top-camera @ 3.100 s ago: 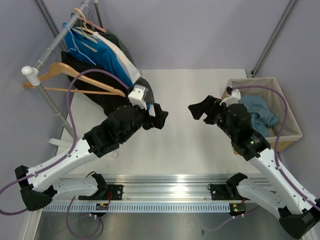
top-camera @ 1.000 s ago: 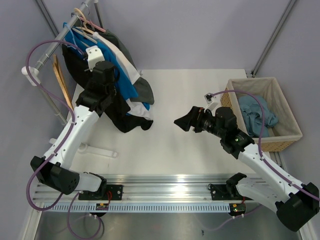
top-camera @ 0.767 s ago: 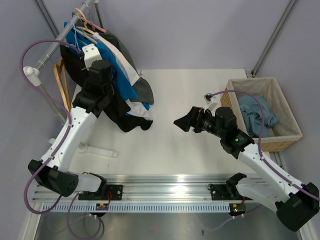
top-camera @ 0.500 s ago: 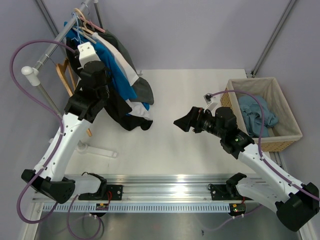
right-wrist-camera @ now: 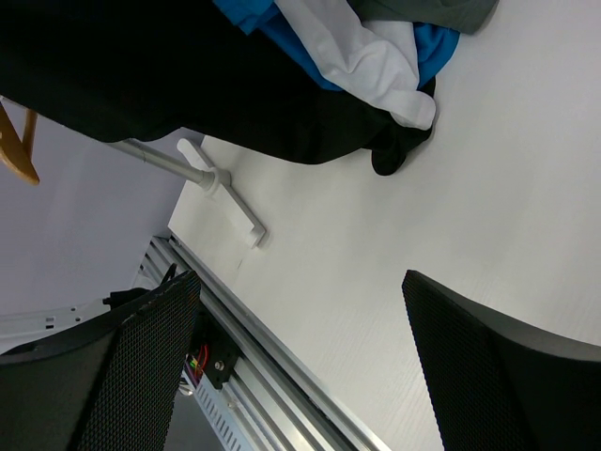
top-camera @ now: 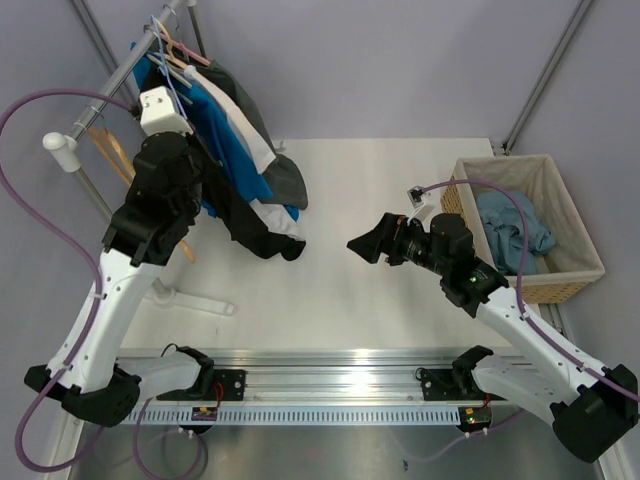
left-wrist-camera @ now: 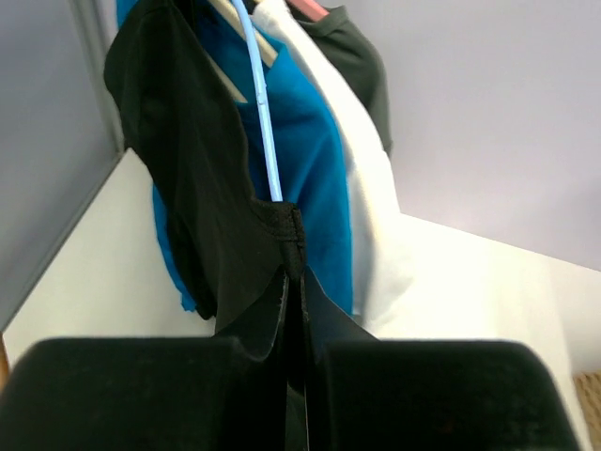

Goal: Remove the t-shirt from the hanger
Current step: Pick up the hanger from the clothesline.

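**Clerk:** T-shirt, black (top-camera: 248,218). Location?

**Checker:** Far left corner of the table (top-camera: 400,180). It hangs from the clothes rail (top-camera: 105,95) with its lower hem trailing onto the tabletop. Which hanger carries it, I cannot tell.

**Clerk:** Left gripper (left-wrist-camera: 294,282). Condition?

**Checker:** Jaws pressed together, pinching a fold of the black t-shirt, as the left wrist view shows. The arm reaches up beside the rail.

**Clerk:** Right gripper (top-camera: 370,238)?

**Checker:** Jaws spread wide, nothing between them. It hovers over the middle of the table, well apart from the garments and pointing toward them.

**Clerk:** Neighbouring items on the rail?

**Checker:** Blue t-shirt (top-camera: 225,125) just beside the black one, touching it. A white garment (top-camera: 252,122) comes next, then a dark grey one (top-camera: 287,182). A light blue plastic hanger (left-wrist-camera: 263,113) lies against the blue fabric. A wooden hanger (top-camera: 108,150) hangs at the near end of the rail.

**Clerk:** Right edge of the table?

**Checker:** Lined wicker basket (top-camera: 580,262), holding a crumpled blue-grey garment (top-camera: 515,228).
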`<control>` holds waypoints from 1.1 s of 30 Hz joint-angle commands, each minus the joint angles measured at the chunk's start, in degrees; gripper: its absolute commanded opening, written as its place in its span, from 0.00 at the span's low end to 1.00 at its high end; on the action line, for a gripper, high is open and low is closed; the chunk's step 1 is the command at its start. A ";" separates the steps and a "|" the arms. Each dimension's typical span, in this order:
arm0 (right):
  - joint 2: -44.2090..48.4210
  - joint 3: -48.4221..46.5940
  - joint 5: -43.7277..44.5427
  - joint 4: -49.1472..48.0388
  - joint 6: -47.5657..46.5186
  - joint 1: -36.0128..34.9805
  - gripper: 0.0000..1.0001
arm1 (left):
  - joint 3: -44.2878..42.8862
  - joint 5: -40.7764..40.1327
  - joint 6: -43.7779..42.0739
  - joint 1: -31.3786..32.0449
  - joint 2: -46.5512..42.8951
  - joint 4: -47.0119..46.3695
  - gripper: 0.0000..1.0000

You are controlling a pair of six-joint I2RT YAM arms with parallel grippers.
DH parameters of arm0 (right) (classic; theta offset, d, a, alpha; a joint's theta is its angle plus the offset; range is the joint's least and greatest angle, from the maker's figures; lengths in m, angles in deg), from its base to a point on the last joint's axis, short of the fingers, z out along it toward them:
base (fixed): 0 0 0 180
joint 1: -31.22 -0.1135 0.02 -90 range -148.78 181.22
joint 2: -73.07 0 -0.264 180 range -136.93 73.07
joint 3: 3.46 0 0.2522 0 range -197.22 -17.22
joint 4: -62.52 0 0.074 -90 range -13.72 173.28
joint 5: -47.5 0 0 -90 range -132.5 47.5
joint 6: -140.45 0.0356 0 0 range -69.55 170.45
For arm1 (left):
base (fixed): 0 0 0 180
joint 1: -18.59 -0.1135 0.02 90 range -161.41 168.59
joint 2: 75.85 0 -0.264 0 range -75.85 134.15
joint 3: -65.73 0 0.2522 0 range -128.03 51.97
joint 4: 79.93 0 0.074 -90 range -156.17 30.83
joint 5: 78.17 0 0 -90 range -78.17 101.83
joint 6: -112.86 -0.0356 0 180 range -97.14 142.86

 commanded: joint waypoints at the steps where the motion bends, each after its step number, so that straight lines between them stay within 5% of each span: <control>1: 0.56 -2.28 -0.98 -2.08 -1.07 -0.31 0.95 | 0.79 7.05 3.31 0.35 -5.51 -1.88 0.00; 18: -0.32 -2.98 0.16 -1.12 -2.04 -0.31 0.95 | 17.85 26.66 12.63 0.35 -26.25 6.91 0.00; 33: 3.54 -2.10 -1.69 -3.13 -5.37 -0.31 0.96 | 29.36 44.23 17.29 0.35 -34.87 7.80 0.00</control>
